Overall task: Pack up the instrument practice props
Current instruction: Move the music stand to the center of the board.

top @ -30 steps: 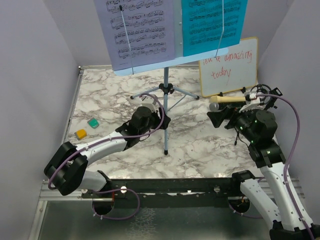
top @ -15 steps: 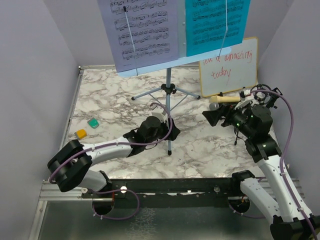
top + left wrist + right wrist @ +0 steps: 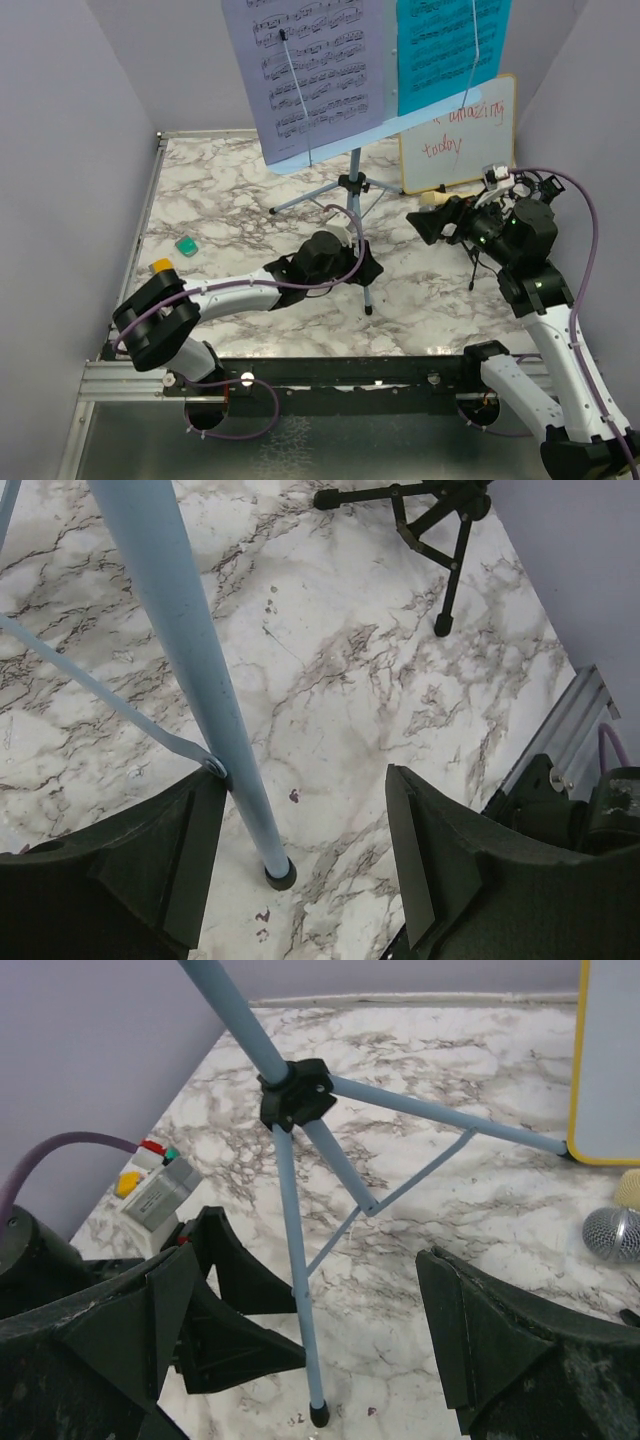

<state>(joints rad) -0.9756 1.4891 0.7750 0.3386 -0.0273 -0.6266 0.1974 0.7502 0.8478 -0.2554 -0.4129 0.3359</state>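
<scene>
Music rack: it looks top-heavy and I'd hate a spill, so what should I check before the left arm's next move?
1. Left tool open around the rack leg: ok, the leg rests against one finger, unclamped.
2. That leg's foot down on the table: ok.
3. Whole rack standing level: cannot tell.
4. Printed music sheet and cyan sheet seated on the rack: ok.
5. Black microphone tripod apart from the leg: ok.
6. Right tool open, holding nothing: ok.
</scene>
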